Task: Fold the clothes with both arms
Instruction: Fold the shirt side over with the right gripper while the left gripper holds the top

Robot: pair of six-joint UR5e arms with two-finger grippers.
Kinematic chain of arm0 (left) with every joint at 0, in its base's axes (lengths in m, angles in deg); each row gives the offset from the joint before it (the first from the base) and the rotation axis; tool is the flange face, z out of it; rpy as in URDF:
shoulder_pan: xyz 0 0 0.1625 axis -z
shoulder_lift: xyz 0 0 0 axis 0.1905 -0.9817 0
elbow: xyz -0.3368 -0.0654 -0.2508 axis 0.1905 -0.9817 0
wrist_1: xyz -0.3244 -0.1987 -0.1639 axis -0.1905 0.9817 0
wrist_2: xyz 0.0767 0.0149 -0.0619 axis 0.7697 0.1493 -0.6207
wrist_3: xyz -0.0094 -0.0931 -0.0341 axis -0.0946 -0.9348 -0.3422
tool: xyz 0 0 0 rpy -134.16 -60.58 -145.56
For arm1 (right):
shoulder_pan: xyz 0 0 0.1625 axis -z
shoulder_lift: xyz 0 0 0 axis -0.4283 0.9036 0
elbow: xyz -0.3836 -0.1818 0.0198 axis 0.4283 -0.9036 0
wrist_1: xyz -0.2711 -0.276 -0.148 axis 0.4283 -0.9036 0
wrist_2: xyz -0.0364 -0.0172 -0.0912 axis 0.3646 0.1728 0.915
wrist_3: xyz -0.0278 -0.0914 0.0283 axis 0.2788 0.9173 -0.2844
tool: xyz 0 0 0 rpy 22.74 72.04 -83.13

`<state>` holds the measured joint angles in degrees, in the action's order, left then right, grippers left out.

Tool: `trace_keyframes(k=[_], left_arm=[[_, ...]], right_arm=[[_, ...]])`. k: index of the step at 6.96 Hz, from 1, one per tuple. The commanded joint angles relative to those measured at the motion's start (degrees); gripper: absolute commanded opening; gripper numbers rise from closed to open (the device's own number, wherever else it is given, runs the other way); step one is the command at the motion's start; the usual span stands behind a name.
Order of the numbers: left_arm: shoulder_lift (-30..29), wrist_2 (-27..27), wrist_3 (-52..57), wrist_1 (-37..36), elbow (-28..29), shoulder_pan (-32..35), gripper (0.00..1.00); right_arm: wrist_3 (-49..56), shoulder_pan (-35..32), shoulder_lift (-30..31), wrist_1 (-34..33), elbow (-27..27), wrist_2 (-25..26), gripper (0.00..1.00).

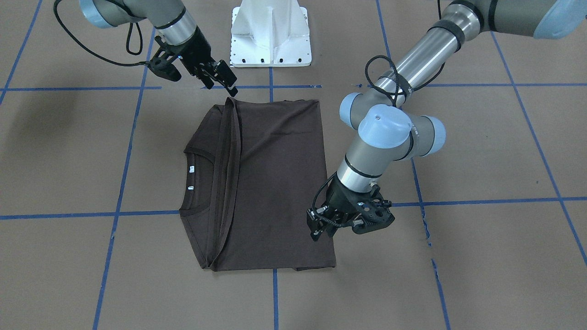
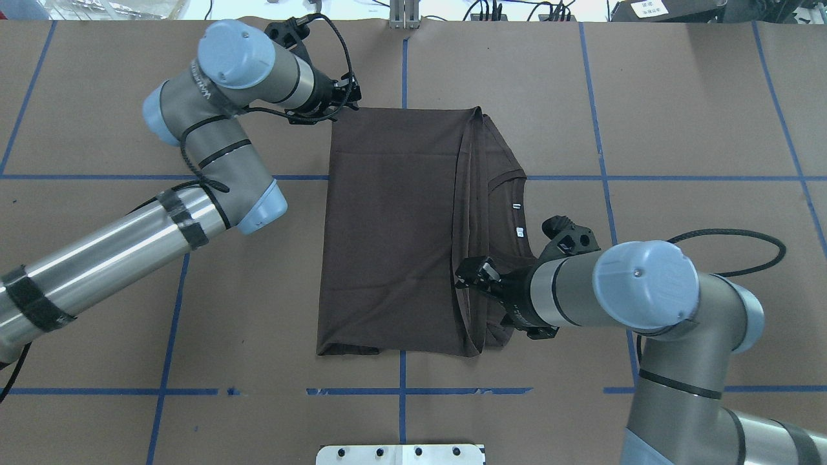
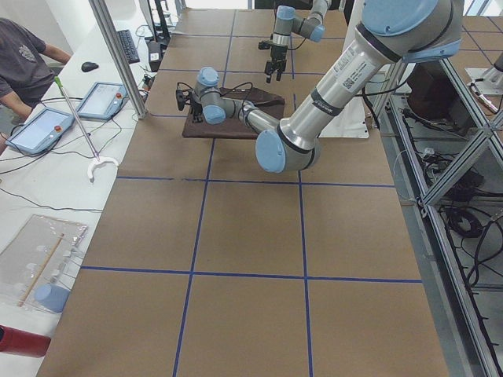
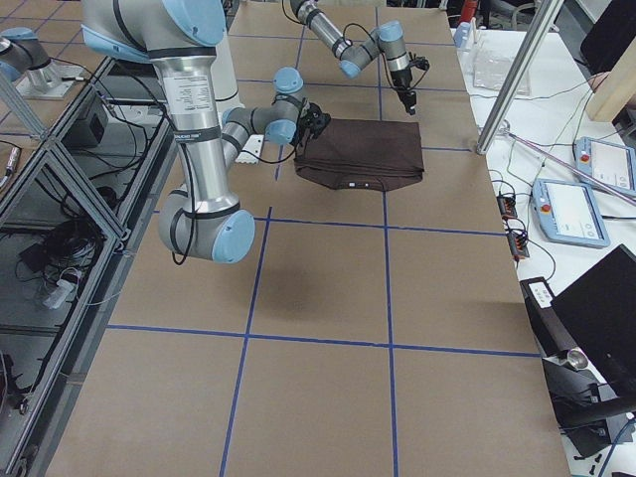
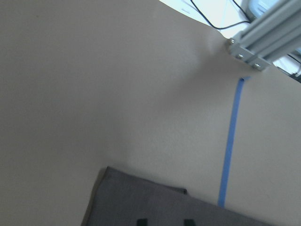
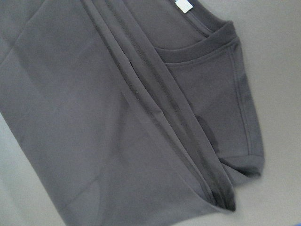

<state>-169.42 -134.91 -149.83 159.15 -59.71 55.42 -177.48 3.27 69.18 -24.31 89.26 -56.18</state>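
The dark brown T-shirt [image 1: 275, 183] lies flat on the table, folded into a long rectangle, with a doubled hem edge beside the collar [image 2: 510, 194] and white neck labels [image 2: 517, 206] showing. My left gripper [image 2: 345, 97] hovers over the shirt's far corner on my left side; in the left wrist view its fingertips [image 5: 139, 221] stand apart and empty above that corner [image 5: 155, 207]. My right gripper [image 2: 468, 278] hangs over the folded edge near the collar, open and empty. The right wrist view shows cloth and bare tabletop.
The white pedestal base [image 1: 270, 32] stands at the robot's edge of the table. Blue tape lines [image 2: 400, 391] grid the brown tabletop. An aluminium post [image 3: 118, 55], tablets [image 3: 31, 129] and a person [image 3: 23, 55] are at the far side.
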Motion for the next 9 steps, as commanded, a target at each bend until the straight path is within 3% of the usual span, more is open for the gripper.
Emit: trace_keyframes(k=[1,5,8,9], left_arm=[[10.0,-3.9,0.1,-0.1,-12.8,0.1,0.56],[10.0,-3.9,0.0,-0.2,-12.9,0.0,0.58],[10.0,-3.9,0.0,-0.2,-12.9,-0.1,0.58],[10.0,-4.2,0.0,-0.2,-12.9,0.0,0.58]], right_arm=[[11.7,0.4,-6.8,-11.4,-5.9,0.2,1.00],[25.0,3.4,-8.0,-17.5,-9.1,0.5,1.00],[28.8,3.4,-4.9,-19.4,-8.6,0.3,1.00],[31.4,2.8,-1.4,-19.2,-6.0,0.1,1.00]])
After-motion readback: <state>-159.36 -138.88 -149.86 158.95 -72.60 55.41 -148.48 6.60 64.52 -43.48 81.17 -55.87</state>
